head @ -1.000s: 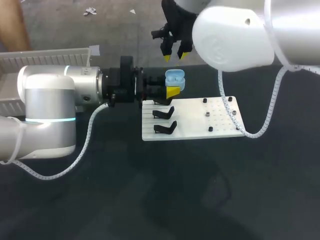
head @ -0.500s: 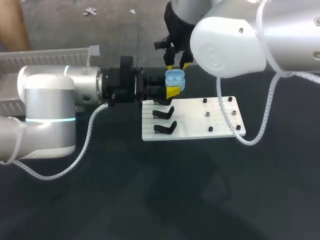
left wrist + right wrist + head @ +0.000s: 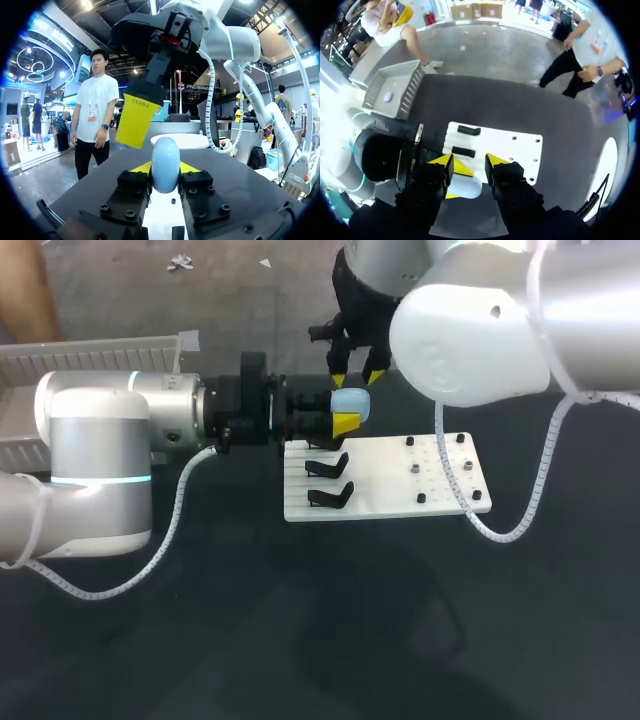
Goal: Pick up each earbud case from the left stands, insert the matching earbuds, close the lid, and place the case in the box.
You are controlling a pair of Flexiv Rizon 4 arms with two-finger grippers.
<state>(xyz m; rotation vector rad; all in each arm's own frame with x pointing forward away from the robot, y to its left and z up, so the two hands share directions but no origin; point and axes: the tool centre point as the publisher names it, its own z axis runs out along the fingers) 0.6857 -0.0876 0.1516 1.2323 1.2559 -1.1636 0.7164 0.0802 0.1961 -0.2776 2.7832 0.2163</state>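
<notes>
A light blue earbud case (image 3: 349,403) hangs over the far left corner of the white board (image 3: 390,495), lid down. My left gripper (image 3: 344,418) comes in from the left and is shut on its sides; in the left wrist view the case (image 3: 165,164) stands upright in that gripper (image 3: 165,171). My right gripper (image 3: 358,377) hangs just above the case, its yellow fingertips (image 3: 443,161) apart and just behind the case's top (image 3: 465,186), so the gripper (image 3: 470,161) is open. Two black stands (image 3: 328,468) on the board's left side hold nothing.
Small dark pegs (image 3: 414,469) dot the right half of the board. The grey box (image 3: 395,85) sits at the table's far left with a pale case (image 3: 387,96) inside; in the head view my left arm hides much of the box (image 3: 90,352).
My right gripper has come down from behind the board to just behind the case's top. The case's lid, raised a second ago, now lies lower. My left gripper has kept still.
</notes>
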